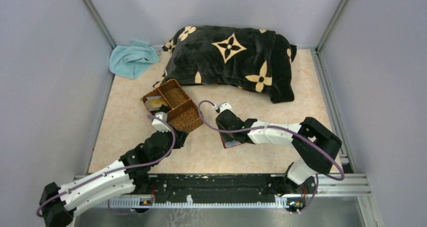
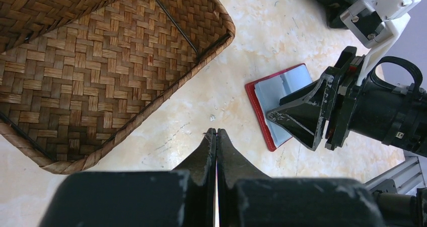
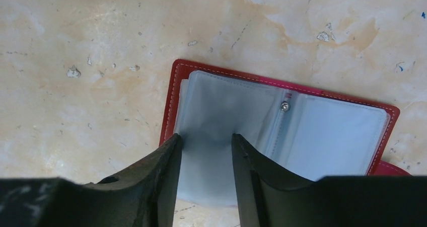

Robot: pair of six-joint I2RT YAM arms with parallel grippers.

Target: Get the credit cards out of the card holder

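- Evidently, the removal step is in hand: the holder (image 3: pixel 282 126) lies open on the table (image 3: pixel 100 35), red cover down and clear sleeves up. It sits at the centre of the right wrist view and just right of centre in the top view.
- The right gripper (image 3: pixel 204 154) is held partly open, with its fingers (image 3: pixel 166 161) set either side of the lower left sleeve edge. Nothing is seen clamped between them, and contact with the sleeve cannot be told.
- Whether any card is inside the sleeves cannot be told; they look pale and blank.
- The left gripper (image 2: pixel 216 136) is closed with its jaws pressed together and nothing held. It hangs over bare table between the basket (image 2: pixel 100 61), at upper left of its view, and the holder at right.
- Flat items (image 1: pixel 157 103), probably cards, are seen in the basket's upper left compartment in the top view.
- For the next move, the right fingers would need to be brought to a sleeve mouth and closed on a card edge alone, not on the plastic.
- The holder is judged light and liable to slide or lift, so it may need to be pinned by the left gripper.
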